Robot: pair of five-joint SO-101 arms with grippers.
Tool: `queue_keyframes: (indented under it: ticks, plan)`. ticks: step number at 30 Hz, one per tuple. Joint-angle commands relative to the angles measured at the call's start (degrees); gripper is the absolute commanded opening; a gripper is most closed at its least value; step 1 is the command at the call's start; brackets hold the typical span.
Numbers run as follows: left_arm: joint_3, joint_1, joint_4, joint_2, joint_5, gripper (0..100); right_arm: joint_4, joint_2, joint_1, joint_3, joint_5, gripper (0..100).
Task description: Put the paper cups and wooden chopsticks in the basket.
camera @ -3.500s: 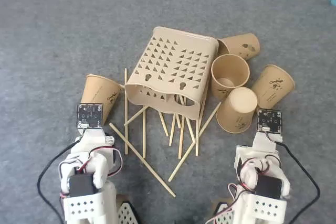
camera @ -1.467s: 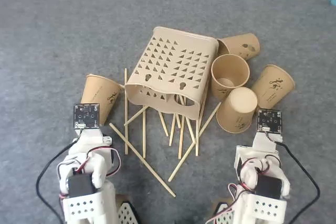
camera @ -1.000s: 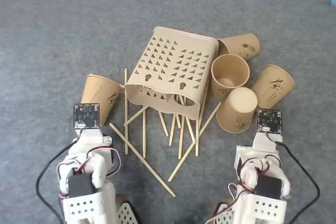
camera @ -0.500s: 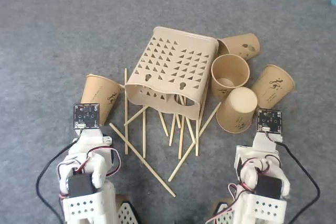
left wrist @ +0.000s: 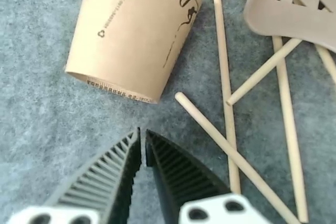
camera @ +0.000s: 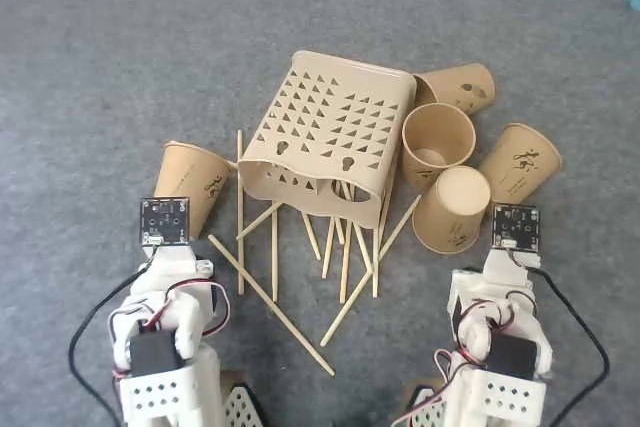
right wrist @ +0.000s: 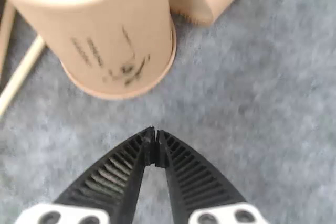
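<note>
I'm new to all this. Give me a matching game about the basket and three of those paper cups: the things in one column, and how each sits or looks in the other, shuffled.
Things
1. basket
2. left cup, alone on the basket's left
3. middle cup, right beside the basket
4. near cup, just ahead of the right gripper

States
A. stands upside down, base up
B. pierced with triangle holes
C. lies on its side
D. stands upright, mouth open to the top

Pairs: 1-B, 2-C, 3-D, 4-A

The left gripper (left wrist: 140, 141) is pointing downward with its two fingers pressed together at the tips. The right gripper (right wrist: 155, 136) is pointing downward likewise, fingertips touching.
</note>
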Motion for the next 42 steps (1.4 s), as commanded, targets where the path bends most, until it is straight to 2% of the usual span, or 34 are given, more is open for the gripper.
queue_keyframes:
  ticks: [1, 6, 8, 10, 14, 19, 21, 24, 30, 33, 37, 42]
  plan:
    - [-5.05, -0.70, -0.35, -0.62, -0.44, 2, -4.26, -1.27, -0.48, 0.97, 0.70, 0.9]
    - [-10.15, -0.09, -5.63, -0.62, -1.49, 2, -8.75, -1.27, -5.05, 0.97, 0.70, 0.9]
    - [-10.86, 1.58, -9.85, -0.26, -6.59, 2, -8.57, -1.19, -8.57, 0.97, 0.70, 0.9]
    - [-11.65, 3.52, -9.67, -0.18, -9.76, 2, -6.11, -1.19, -10.86, 0.97, 0.88, 0.9]
    - [-11.82, 7.74, -8.79, -0.18, -7.12, 2, -4.53, -1.19, -9.10, 0.97, 5.01, 0.9]
    - [-11.82, 10.02, -10.29, 3.69, -2.64, 16, -4.35, -1.19, -8.22, 0.97, 7.82, 0.9]
    - [-11.91, 9.93, -13.19, 7.47, -1.58, 20, -4.35, -1.19, -8.13, 0.97, 8.44, 0.9]
    - [-14.99, 10.02, -16.62, 15.56, -1.85, 19, -4.35, -1.19, -8.13, 0.97, 8.79, 0.9]
    - [-29.58, 10.29, -18.11, 36.31, -3.16, 18, -4.62, -1.19, -8.13, 0.97, 8.79, 0.9]
    - [-34.33, 10.29, -22.51, 46.68, -3.25, 18, -4.62, -1.19, -8.13, 0.97, 8.79, 0.9]
    - [-37.23, 10.29, -27.78, 58.29, -3.34, 18, -4.62, -1.19, -8.04, 0.97, 8.79, 0.9]
    - [-39.43, 10.46, -30.51, 66.90, -6.24, 18, -4.70, -1.19, -8.04, 0.97, 8.79, 0.9]
